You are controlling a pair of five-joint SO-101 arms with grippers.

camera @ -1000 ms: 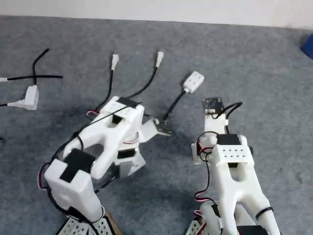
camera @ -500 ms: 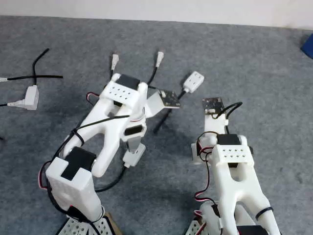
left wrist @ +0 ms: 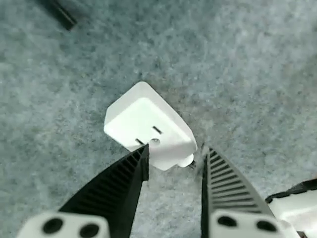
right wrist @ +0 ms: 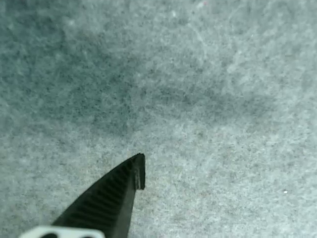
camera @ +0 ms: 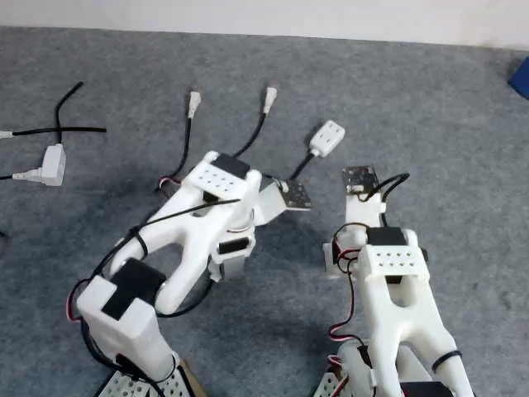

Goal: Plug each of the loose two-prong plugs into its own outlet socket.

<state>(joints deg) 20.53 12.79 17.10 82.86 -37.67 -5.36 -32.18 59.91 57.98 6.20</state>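
A white outlet socket [left wrist: 147, 125] with two slots lies on the grey carpet. My left gripper [left wrist: 175, 151] hangs open just above it, its dark fingertips on either side of the socket's near end without touching it. In the high view the left arm [camera: 219, 186] covers that spot. Two loose plugs [camera: 194, 103] [camera: 269, 99] on black cords lie farther back. Another white socket [camera: 327, 137] rests to their right. My right gripper shows one dark finger [right wrist: 130, 179] over bare carpet, with no second finger against it and nothing held. The right arm [camera: 395, 265] stands near the front.
At the left edge lie a white adapter [camera: 51, 164] and crossed black cords [camera: 62, 128]. A blue object [camera: 521, 78] sits at the far right edge. Open carpet spreads between the arms and across the back right.
The left arm first stretched toward the plugs, then drew back and swung its wrist slightly right. The right arm has not moved.
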